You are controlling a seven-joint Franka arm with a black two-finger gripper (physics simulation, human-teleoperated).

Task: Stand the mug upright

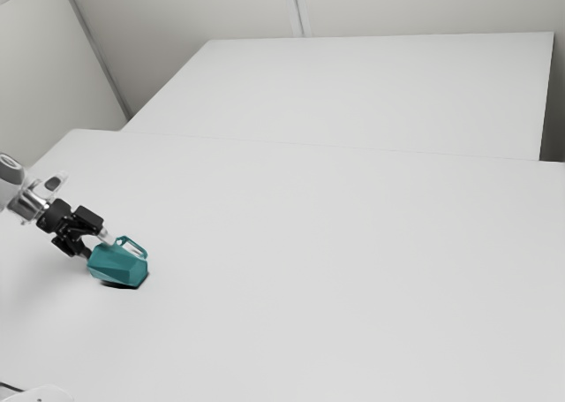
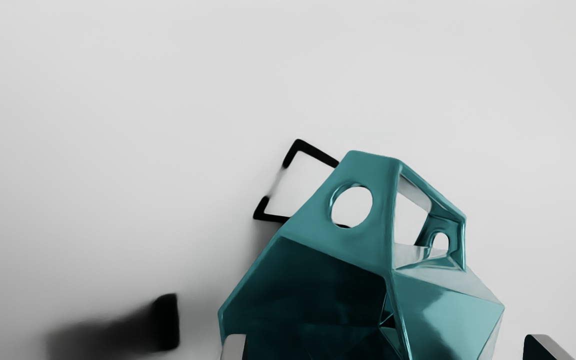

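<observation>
Mug [image 1: 117, 265] tipped on side on table [image 1: 309, 243]. Gripper [image 2: 388, 348] open around it, one fingertip [image 2: 234, 348] overlapping mug's edge, other clear. Off-centre closing could shove or roll mug; slanted facets may slip out.

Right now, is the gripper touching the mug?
Cannot tell. In the wrist view, one finger of the gripper overlaps the mug at its edge, without clear contact; table shows between the other finger and the mug.

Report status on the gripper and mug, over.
Gripper open, at the mug. Mug tipped over, not yet upright. No obstruction seen.
</observation>
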